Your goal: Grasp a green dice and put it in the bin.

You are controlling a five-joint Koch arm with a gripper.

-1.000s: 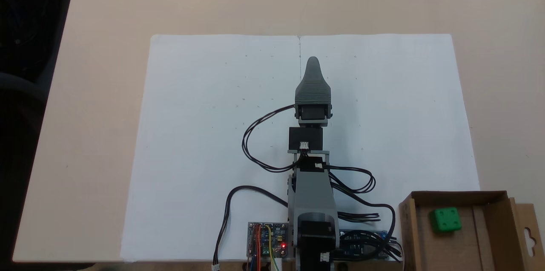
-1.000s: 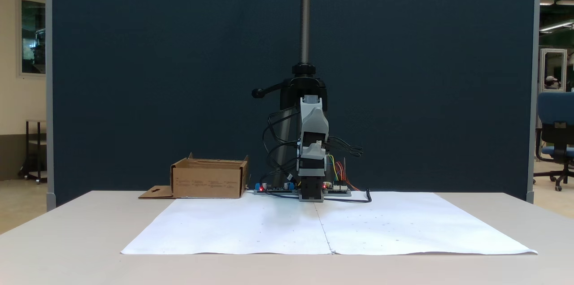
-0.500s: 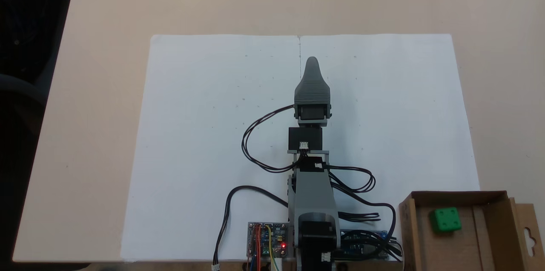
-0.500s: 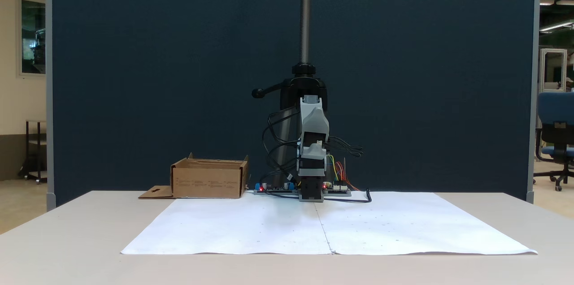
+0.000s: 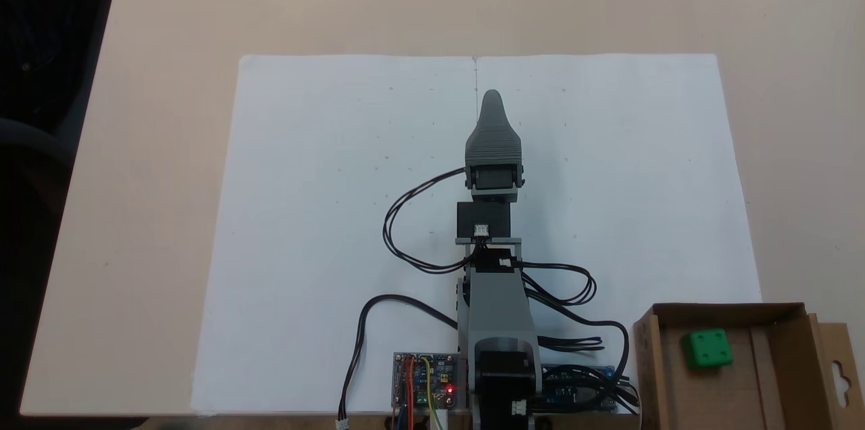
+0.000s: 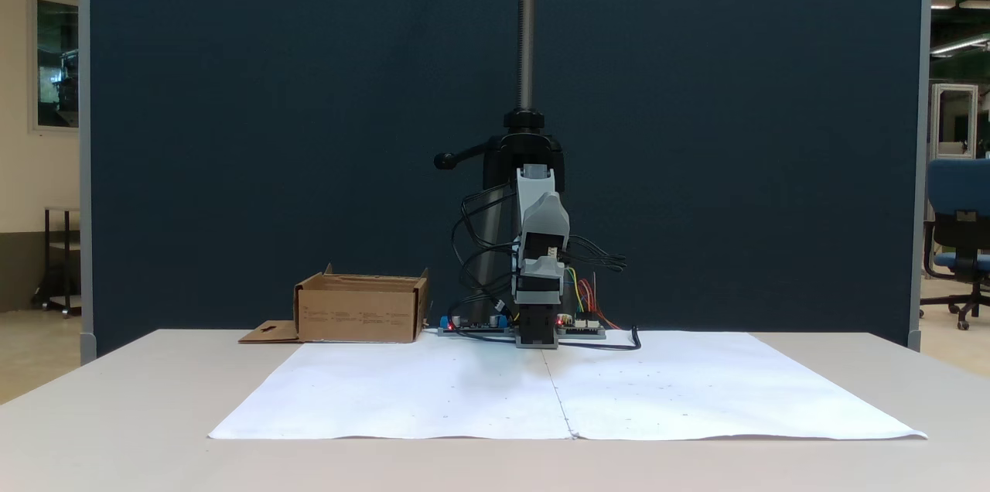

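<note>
The green dice (image 5: 707, 349) lies inside the bin (image 5: 726, 310), a brown cardboard box at the lower right of the top-down fixed view. In the front fixed view the bin (image 6: 360, 314) stands left of the arm's base and its wall hides the dice. My grey gripper (image 5: 491, 97) hangs over the middle of the white paper, far from the bin, and points away from the base. From above one jaw covers the other. In the front view the gripper (image 6: 545, 223) faces the camera, raised above the table, and I see nothing held in it.
A large white paper sheet (image 5: 324, 227) covers the table's middle. Circuit boards (image 5: 424, 379) and black cables (image 5: 405, 227) sit around the arm's base. A dark partition (image 6: 271, 128) and a metal pole (image 6: 527, 20) stand behind the arm.
The gripper has shifted very slightly left in the top-down view and its wrist has tilted a little. The dice and the bin have not moved.
</note>
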